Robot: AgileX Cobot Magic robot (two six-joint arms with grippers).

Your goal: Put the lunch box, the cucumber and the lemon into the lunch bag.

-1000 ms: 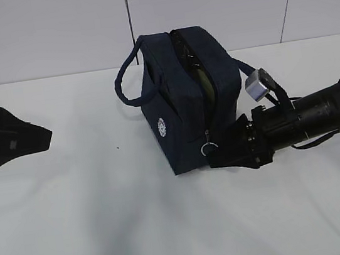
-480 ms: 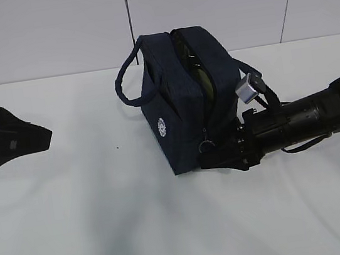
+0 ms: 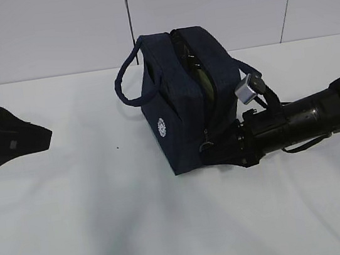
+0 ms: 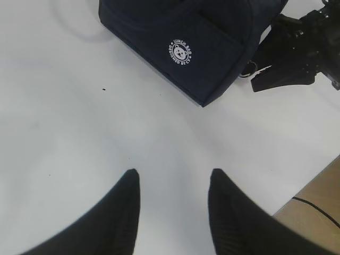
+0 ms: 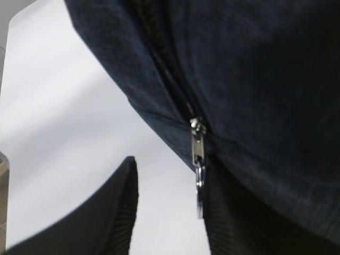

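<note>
Navy fabric of the lunch bag (image 3: pixel 187 93) stands mid-table with its zipper gaping and something green inside, while the right gripper (image 3: pixel 208 152) at its near corner straddles the zipper pull (image 5: pixel 197 154), jaws unclenched, apparently to grip it, and the left gripper (image 4: pixel 171 183) idles released far left.

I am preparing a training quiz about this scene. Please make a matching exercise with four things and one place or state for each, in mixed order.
Things:
1. lunch bag
2. zipper pull
3. left gripper
4. right gripper

States:
a. open above bare table
b. at the bag's zipper end
c. standing, zipper partly open
d. hanging beside a black finger

Pairs: 1-c, 2-d, 3-a, 4-b
</note>
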